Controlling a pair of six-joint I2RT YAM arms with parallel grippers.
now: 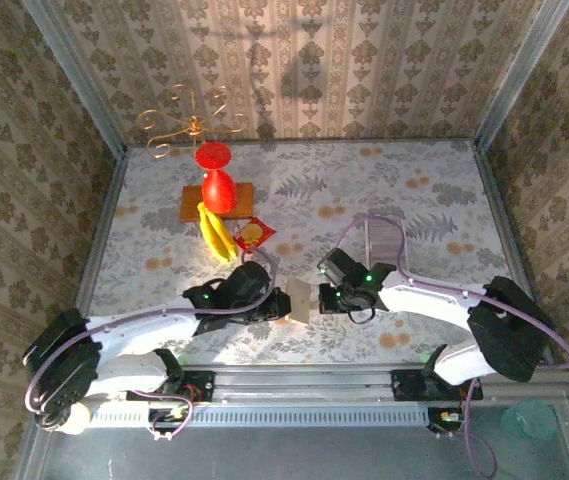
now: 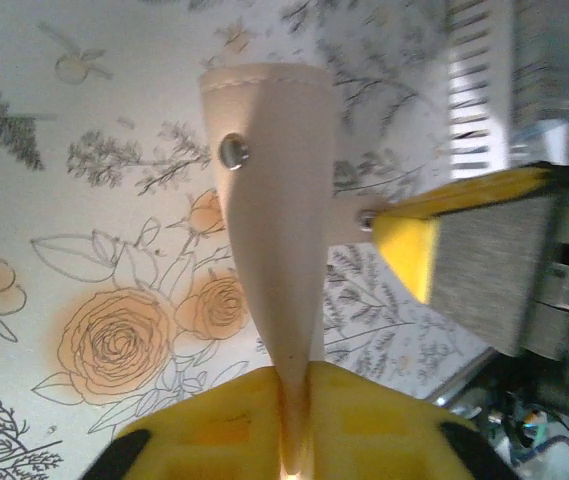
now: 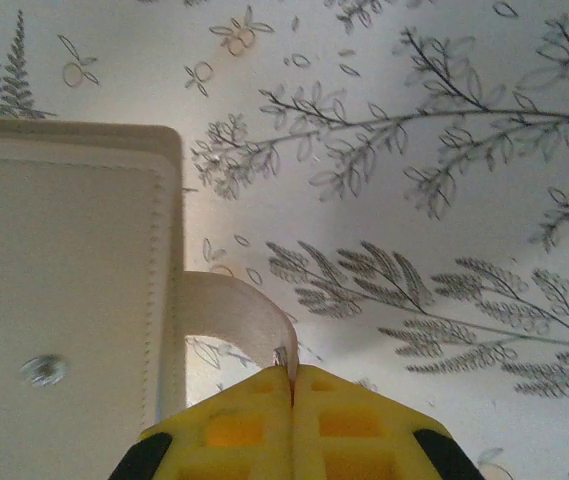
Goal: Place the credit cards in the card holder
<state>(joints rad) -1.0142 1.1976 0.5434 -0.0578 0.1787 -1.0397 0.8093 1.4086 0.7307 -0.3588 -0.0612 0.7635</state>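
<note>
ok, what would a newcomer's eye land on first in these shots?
The tan card holder, held up at centre front between both arms. The left gripper pinches one end and the right gripper is shut on its snap strap. After that, the bright red vase-shaped object and yellow bananas stand out at the back left of the floral table.

The card holder (image 1: 299, 300) hangs between the left gripper (image 1: 282, 304) and right gripper (image 1: 320, 298), the tray (image 1: 384, 240) behind.
</note>
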